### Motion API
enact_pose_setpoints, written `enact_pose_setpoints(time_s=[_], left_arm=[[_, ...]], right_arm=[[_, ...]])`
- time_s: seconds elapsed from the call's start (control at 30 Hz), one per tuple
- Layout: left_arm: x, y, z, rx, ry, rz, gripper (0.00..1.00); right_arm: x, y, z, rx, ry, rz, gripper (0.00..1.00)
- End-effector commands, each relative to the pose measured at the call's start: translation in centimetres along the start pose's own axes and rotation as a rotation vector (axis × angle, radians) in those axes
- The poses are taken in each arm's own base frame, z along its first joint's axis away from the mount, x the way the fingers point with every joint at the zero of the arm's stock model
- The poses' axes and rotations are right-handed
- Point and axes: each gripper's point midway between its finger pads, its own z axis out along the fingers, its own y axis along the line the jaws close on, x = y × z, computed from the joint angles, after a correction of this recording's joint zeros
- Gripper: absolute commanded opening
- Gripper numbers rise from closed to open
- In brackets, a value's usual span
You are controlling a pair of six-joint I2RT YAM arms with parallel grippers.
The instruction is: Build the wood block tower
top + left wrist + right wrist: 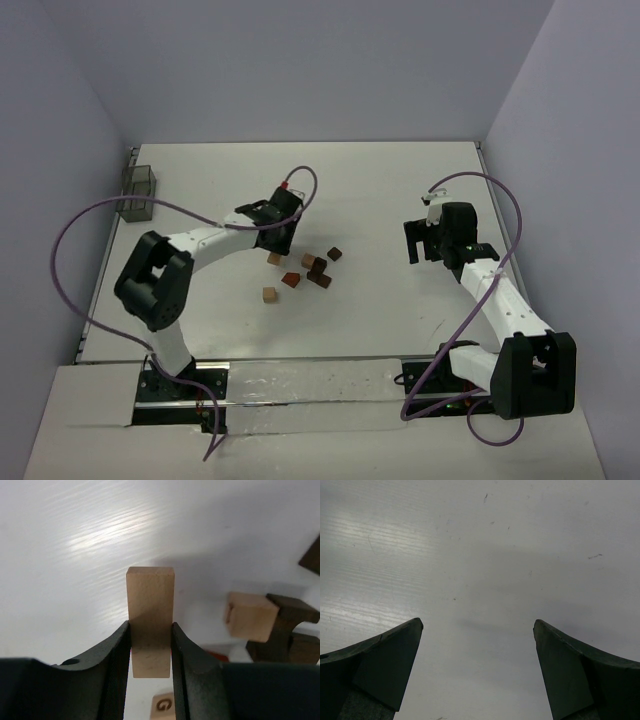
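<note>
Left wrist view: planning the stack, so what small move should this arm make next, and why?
Probably carry the tan block, clamped between the left fingers, toward the loose blocks and lower it there: they lie scattered, and the right fingers are open, empty.

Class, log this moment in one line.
left fingers: shut on light tan oblong wooden block | right fingers: open, empty, above white table | other tan and dark brown wooden blocks: clustered on table

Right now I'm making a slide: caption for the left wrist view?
Tan block clamped in the left jaws; more blocks on the table.
</note>
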Motion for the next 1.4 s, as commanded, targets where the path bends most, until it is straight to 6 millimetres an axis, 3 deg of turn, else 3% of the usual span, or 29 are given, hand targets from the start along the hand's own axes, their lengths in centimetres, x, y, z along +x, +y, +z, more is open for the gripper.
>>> enact_pose_setpoints(time_s=[0.0,0.13,0.27,0.4,0.6,0.83,0.93,0.97,1.07,1.17,1.37], left_arm=[[-0.2,2.8,-4.2,-0.043,-0.047,-0.186,0.00],[4.1,2.3,-4.3,0.009,0.058,-0.198,0.00],[7.1,2.1,-3.8,0.037,0.139,-0.166,0.00],[9.8,3.7,-2.5,0.022,0.271,-0.116,0.00],[6.0,6.3,-4.3,0.018,0.082,-0.120,0.00],[7.8,7.6,-3.5,0.004,0.111,0.036,0.00],[5.1,9.0,-4.7,0.070,-0.069,0.123,0.00],[4.1,9.3,-6.1,0.089,-0.138,0.149,0.00],[3.7,9.0,-7.5,0.165,-0.213,0.331,0.00],[4.6,7.6,-9.5,0.280,-0.286,0.581,0.00],[8.9,4.6,-12.3,0.505,-0.375,1.037,0.00]], right_arm=[[-2.5,-0.2,-0.6,0.005,-0.061,-0.011,1.00],[-2.6,-0.1,-0.5,-0.001,-0.053,-0.017,1.00],[-2.4,-0.2,-0.6,0.004,-0.049,-0.014,1.00],[-2.4,-0.3,-0.7,0.011,-0.053,-0.013,1.00],[-2.2,-0.2,-0.3,0.006,-0.041,-0.015,1.00],[-2.2,-0.2,-0.3,0.008,-0.039,-0.015,1.00],[-2.2,-0.4,-0.5,0.015,-0.046,-0.014,1.00],[-2.2,-0.4,-0.5,0.015,-0.047,-0.014,1.00],[-2.2,-0.3,-0.5,0.013,-0.047,-0.014,1.00],[-2.2,-0.2,-0.3,0.007,-0.039,-0.012,1.00],[-2.2,-0.1,-0.3,0.002,-0.038,-0.012,1.00]])
